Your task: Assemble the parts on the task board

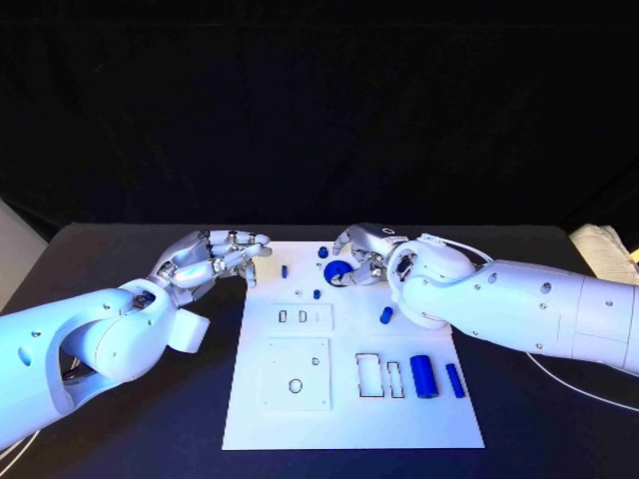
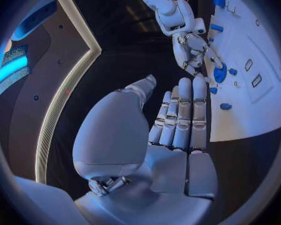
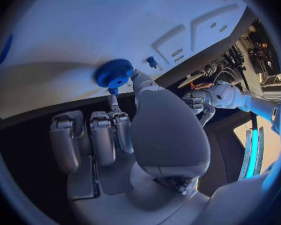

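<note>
Head view: right robot hand [image 1: 365, 257] at far end of board [image 1: 351, 414], reaching over blue gear [image 1: 337, 270] lying on surface, probably for gripping. Left robot hand [image 1: 219, 255] beside far-left corner, fingers curled, holding nothing, standing clear.

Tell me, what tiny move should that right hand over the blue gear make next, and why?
Probably lower a little and close the fingers on the blue gear. The right hand hovers over the gear, not yet gripping it, right at the board's far end, while the left hand hovers empty off the board's edge.
</note>
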`<control>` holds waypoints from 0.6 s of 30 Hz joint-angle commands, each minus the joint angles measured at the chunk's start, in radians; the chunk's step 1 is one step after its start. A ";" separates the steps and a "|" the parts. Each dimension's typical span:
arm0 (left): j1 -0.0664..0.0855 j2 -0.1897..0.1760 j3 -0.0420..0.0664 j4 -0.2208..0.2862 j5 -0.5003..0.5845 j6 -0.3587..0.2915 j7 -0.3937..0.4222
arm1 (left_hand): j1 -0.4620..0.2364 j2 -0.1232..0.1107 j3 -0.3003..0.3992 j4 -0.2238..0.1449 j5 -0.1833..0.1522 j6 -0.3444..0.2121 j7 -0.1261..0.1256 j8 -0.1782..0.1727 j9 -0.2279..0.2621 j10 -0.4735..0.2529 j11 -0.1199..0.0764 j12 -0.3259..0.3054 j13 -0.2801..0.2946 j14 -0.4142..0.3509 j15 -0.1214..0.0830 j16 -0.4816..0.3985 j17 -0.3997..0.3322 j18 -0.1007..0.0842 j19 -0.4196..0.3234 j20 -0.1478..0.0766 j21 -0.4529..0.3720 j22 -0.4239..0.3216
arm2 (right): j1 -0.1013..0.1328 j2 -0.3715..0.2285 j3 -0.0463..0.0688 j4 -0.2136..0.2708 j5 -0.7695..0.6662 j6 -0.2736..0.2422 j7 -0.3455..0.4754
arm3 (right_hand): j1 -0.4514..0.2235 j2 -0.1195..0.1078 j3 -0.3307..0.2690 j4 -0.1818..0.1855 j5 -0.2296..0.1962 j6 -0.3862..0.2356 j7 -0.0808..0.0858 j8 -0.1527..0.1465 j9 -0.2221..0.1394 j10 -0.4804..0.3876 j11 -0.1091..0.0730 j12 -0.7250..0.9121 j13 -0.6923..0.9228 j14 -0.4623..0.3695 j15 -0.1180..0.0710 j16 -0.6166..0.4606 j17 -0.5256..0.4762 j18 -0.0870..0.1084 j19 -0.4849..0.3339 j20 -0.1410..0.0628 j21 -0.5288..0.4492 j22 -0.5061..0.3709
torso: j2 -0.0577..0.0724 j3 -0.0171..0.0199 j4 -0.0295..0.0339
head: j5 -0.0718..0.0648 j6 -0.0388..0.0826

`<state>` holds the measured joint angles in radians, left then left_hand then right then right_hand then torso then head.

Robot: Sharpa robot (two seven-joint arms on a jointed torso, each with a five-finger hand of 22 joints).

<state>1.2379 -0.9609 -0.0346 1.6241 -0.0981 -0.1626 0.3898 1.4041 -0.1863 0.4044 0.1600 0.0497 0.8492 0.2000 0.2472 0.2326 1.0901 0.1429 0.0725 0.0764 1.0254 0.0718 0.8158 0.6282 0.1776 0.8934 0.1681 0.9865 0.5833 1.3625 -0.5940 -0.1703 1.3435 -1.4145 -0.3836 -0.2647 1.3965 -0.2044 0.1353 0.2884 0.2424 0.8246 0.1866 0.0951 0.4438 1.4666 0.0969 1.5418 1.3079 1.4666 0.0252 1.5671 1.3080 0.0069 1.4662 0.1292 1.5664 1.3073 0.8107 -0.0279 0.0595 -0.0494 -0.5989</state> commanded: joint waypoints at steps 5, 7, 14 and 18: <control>0.001 0.000 0.001 0.002 0.002 0.016 0.000 | -0.003 0.007 0.006 0.001 0.000 -0.005 0.001 -0.004 0.001 -0.004 -0.002 -0.001 -0.001 0.003 -0.001 -0.006 -0.001 0.007 -0.010 0.000 0.003 0.002 | -0.002 0.004 0.000 -0.010 0.039 0.038 -0.001 | 0.007 0.008 0.008 -0.002 0.010 0.025 -0.004 0.013 0.006 0.076 0.003 0.002 0.235 0.104 0.002 0.004 0.263 -0.007 0.105 0.002 0.004 0.263 | 0.000 -0.0012 0.0002 | 0.001 -0.004; 0.001 0.000 0.001 0.002 0.001 0.016 0.000 | -0.003 0.007 0.006 0.001 0.000 -0.005 0.001 -0.004 0.001 -0.004 -0.002 -0.001 -0.001 0.003 -0.001 -0.006 -0.001 0.007 -0.010 0.000 0.003 0.002 | -0.003 0.004 0.000 -0.013 0.041 0.039 -0.001 | 0.009 0.012 0.016 -0.003 0.016 0.042 -0.007 0.021 0.010 0.078 0.000 0.004 0.237 0.104 -0.001 0.004 0.263 -0.007 0.105 0.000 0.004 0.263 | 0.000 -0.0011 -0.0008 | 0.001 -0.004; 0.001 -0.002 0.001 0.003 0.001 0.016 -0.001 | -0.003 0.007 0.006 0.001 0.000 -0.005 0.001 -0.004 0.001 -0.004 -0.002 -0.001 -0.001 0.003 -0.001 -0.006 -0.001 0.007 -0.010 0.000 0.003 0.002 | -0.004 0.003 0.000 -0.023 0.043 0.038 -0.002 | 0.015 0.017 0.040 -0.007 0.046 0.056 -0.011 0.026 0.012 0.080 -0.004 0.006 0.239 0.104 -0.005 0.004 0.263 -0.007 0.105 -0.005 0.004 0.263 | 0.000 0.0001 -0.0004 | 0.001 -0.008; 0.001 -0.002 0.001 0.002 0.001 0.015 -0.001 | -0.003 0.007 0.006 0.001 0.000 -0.005 0.002 -0.004 0.002 -0.004 -0.002 -0.001 -0.001 0.003 -0.001 -0.006 -0.002 0.007 -0.010 0.000 0.004 0.002 | -0.004 0.001 0.000 -0.026 0.044 0.043 -0.001 | 0.017 0.018 0.047 -0.008 0.054 0.057 -0.011 0.026 0.012 0.080 -0.005 0.006 0.239 0.104 -0.006 0.004 0.263 -0.007 0.105 -0.005 0.004 0.263 | 0.000 -0.0001 -0.0003 | 0.000 -0.009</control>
<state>1.2379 -0.9638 -0.0346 1.6246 -0.0983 -0.1626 0.3853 1.4023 -0.1845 0.4044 0.1600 0.0497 0.8492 0.2001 0.2472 0.2332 1.0901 0.1429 0.0724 0.0763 1.0254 0.0718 0.8158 0.6271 0.1775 0.8934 0.1680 0.9864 0.5841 1.3597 -0.5923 -0.1705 1.3189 -1.3724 -0.3611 -0.2652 1.4070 -0.1936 0.1761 0.2787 0.2926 0.8761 0.1745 0.1158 0.4546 1.4666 0.0969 1.5418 1.3077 1.4666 0.0251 1.5671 1.3078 0.0068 1.4662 0.1291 1.5664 1.3080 0.8108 -0.0280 0.0590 -0.0481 -0.6068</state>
